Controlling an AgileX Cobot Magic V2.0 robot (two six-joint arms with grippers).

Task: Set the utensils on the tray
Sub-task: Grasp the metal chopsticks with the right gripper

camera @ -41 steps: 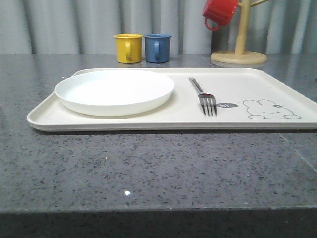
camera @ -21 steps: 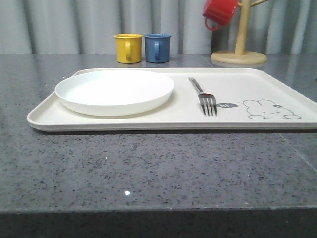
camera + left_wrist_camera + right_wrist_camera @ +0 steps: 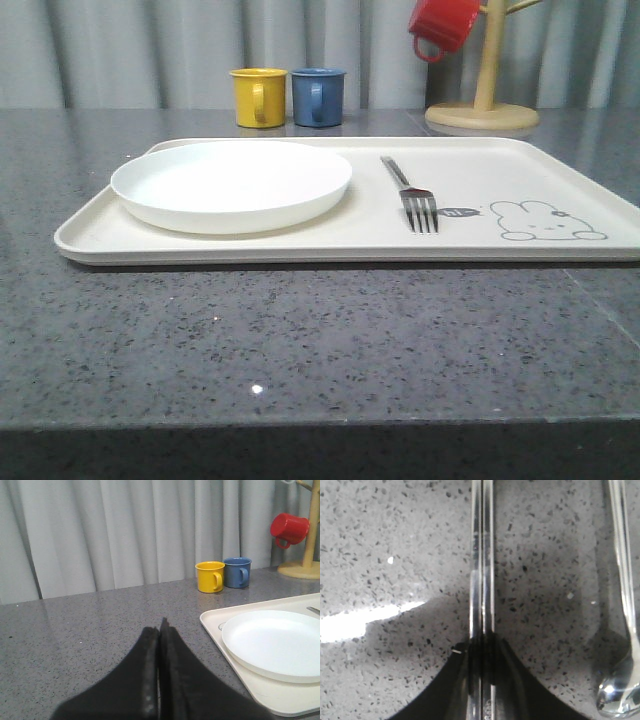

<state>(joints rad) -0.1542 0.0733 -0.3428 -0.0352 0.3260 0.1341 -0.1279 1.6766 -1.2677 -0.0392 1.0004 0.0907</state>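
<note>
The cream tray [image 3: 560, 180] with its rabbit drawing lies across the grey table. On it rest a round white plate [image 3: 231, 183] at the left and a steel fork [image 3: 410, 194] near the middle. In the left wrist view the plate [image 3: 275, 642] and tray [image 3: 212, 621] sit beside my left gripper [image 3: 160, 627], which is shut with nothing in it, over bare table. My right gripper [image 3: 482, 640] is shut on the pair of steel chopsticks [image 3: 482, 555], close above the speckled tabletop. A steel spoon [image 3: 622, 630] lies on the table beside them.
A yellow mug [image 3: 259, 97] and a blue mug [image 3: 318, 96] stand behind the tray. A red mug [image 3: 443, 24] hangs on a wooden mug tree [image 3: 484, 100] at the back right. A grey curtain closes off the back.
</note>
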